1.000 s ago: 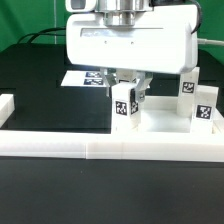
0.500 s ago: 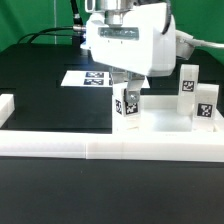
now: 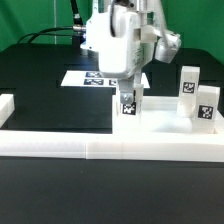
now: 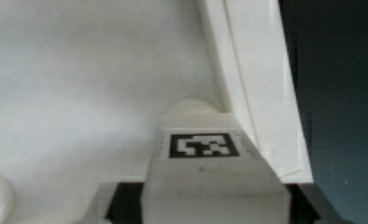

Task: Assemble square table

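Note:
The white square tabletop slab lies flat behind the front wall. One white tagged leg stands upright on the slab near its edge on the exterior view's left. My gripper comes down from above and is shut on this leg's upper part. In the wrist view the leg runs between my dark fingers, with the slab under it and the slab's edge beside it. Two more tagged legs stand on the slab at the exterior view's right.
The long low white border wall runs across the front, with a short piece at the exterior view's left. The marker board lies on the black table behind the gripper. Cables hang at the back.
The wrist has turned about its vertical axis, so the broad gripper body now shows narrow. The held leg stays upright at the same spot on the slab.

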